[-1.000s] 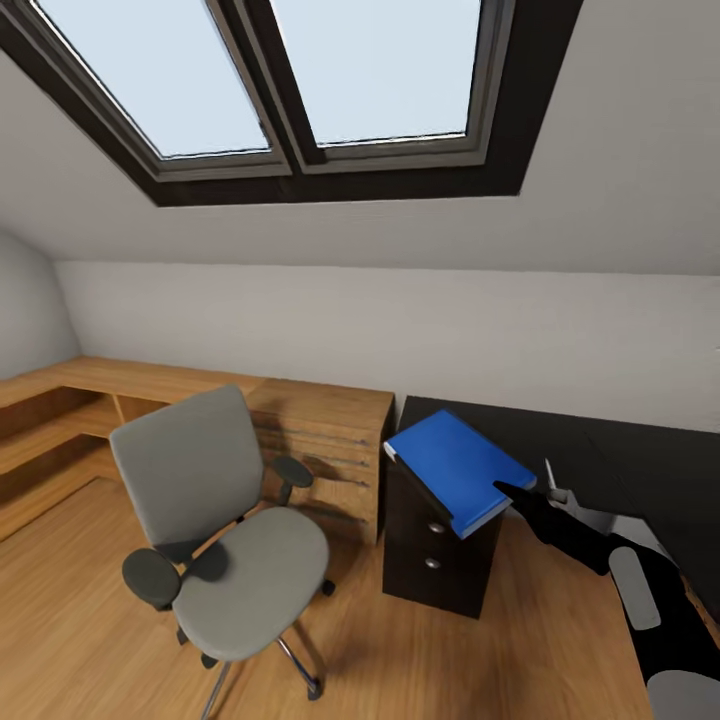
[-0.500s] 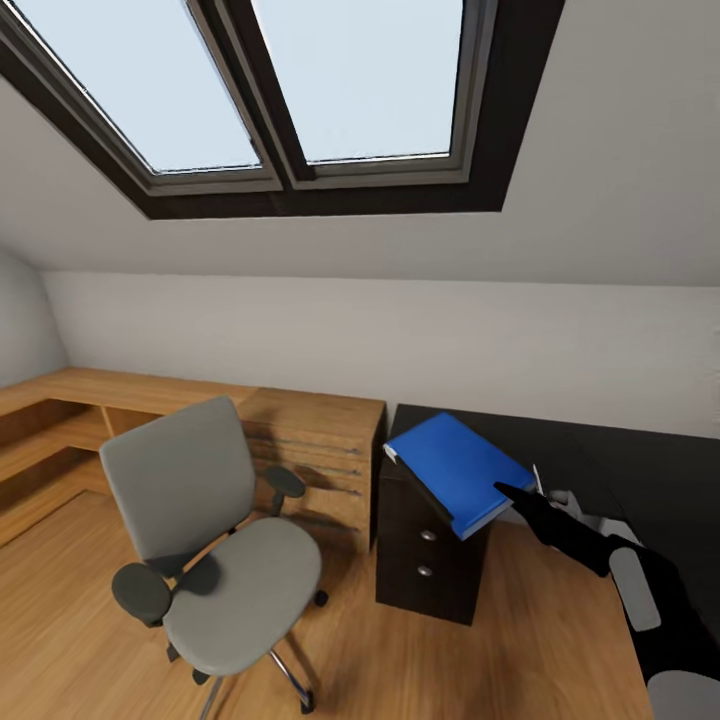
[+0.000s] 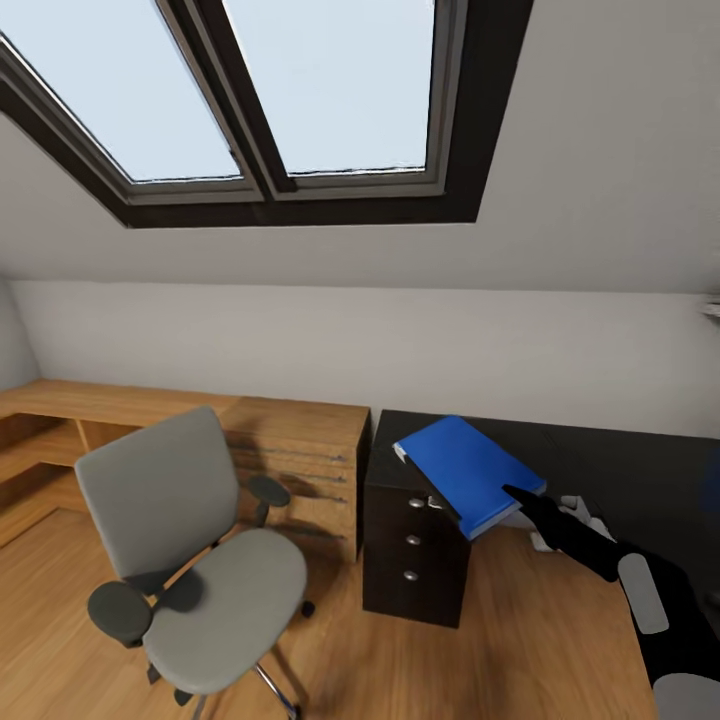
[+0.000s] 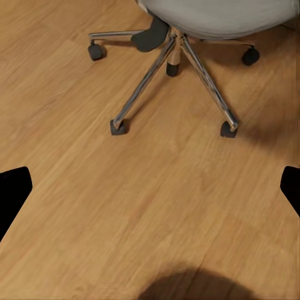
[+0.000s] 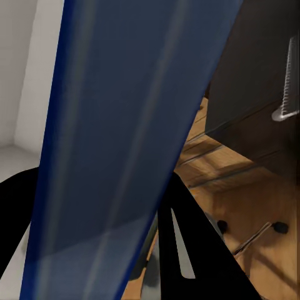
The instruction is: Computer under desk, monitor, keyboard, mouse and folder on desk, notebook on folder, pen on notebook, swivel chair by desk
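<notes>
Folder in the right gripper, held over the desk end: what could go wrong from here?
1. The folder is pinched only at one corner by the right gripper and sits tilted; it could sag or slip before it lies flat.
2. It hangs partly past the end of the desk, above the drawer unit; released here it may slide to the floor.
3. Small pale items lie on the desk beside the gripper and could be knocked.
</notes>
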### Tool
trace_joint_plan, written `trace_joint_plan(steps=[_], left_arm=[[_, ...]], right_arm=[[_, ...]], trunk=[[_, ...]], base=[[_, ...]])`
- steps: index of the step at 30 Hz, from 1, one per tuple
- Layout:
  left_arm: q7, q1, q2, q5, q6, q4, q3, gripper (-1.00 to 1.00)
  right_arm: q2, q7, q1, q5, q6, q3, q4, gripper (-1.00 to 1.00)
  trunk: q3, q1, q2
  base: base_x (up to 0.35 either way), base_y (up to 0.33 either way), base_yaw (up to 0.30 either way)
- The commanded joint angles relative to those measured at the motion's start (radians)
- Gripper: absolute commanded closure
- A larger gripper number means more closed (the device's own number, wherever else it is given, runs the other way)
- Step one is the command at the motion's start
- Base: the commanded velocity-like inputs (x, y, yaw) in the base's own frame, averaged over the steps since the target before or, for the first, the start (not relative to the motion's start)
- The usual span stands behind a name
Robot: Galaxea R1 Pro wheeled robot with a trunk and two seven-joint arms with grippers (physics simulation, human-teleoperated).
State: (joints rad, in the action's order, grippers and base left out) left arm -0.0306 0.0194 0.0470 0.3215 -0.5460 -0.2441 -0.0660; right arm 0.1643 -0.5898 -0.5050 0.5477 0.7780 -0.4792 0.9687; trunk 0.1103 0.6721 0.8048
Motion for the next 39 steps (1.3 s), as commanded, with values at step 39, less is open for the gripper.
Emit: trace_joint_plan(steps=[39], left_arm=[[-0.003,0.001,-0.001,-0.006,0.000,0.000,-0.005,-1.00]], right_arm=[[-0.002,0.032,-0.001,0.000,-0.025,-0.073,-0.007,1.00]], trunk=[[-0.007,0.000,0.001]], base=[[0.172,-0.091,-0.106]])
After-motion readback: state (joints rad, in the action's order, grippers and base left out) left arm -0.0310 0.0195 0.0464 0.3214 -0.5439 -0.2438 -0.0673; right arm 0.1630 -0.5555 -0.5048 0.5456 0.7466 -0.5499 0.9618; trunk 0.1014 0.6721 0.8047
